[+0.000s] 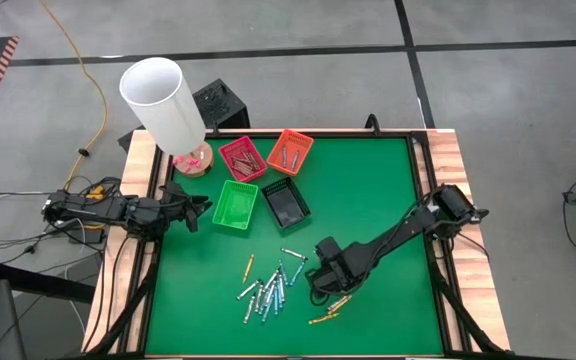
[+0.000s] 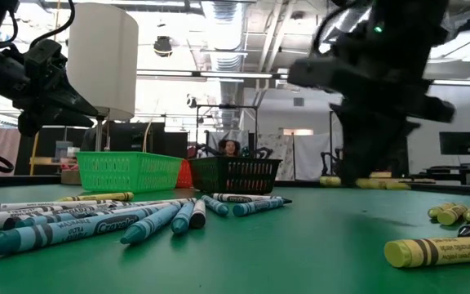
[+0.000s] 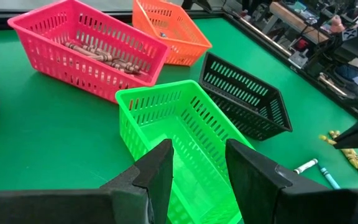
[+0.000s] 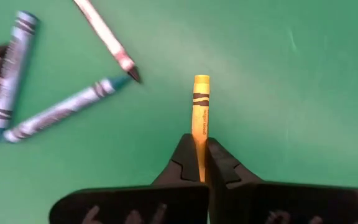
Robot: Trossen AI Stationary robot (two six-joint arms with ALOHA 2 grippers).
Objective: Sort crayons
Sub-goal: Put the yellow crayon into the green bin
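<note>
My right gripper [image 1: 326,283] is low over the green mat at the front middle, shut on a yellow crayon [image 4: 201,106]. Other yellow crayons [image 1: 330,310] lie just nearer the front edge. A loose heap of light blue and grey-white crayons [image 1: 268,288] lies flat on the mat to its left and also shows in the low view [image 2: 137,219]. My left gripper [image 3: 197,174] is open and empty above the mat, at the left of the green tray [image 1: 236,205]. The red tray [image 1: 242,158] holds red-brown crayons [image 3: 104,55]. My right gripper pinches the yellow crayon's near end [image 4: 199,142] between its two fingertips. The crayon runs along the fingers and sticks out past their tips. The fingers come slanting down at the mat. I cannot tell whether the crayon is clear of the mat.
An orange tray [image 1: 290,150] and a black tray [image 1: 286,203] stand beside the red and green ones at the far middle. A tall white cylinder [image 1: 163,100] on a wooden base stands at the far left corner. The mat's far right part [image 1: 388,200] is bare.
</note>
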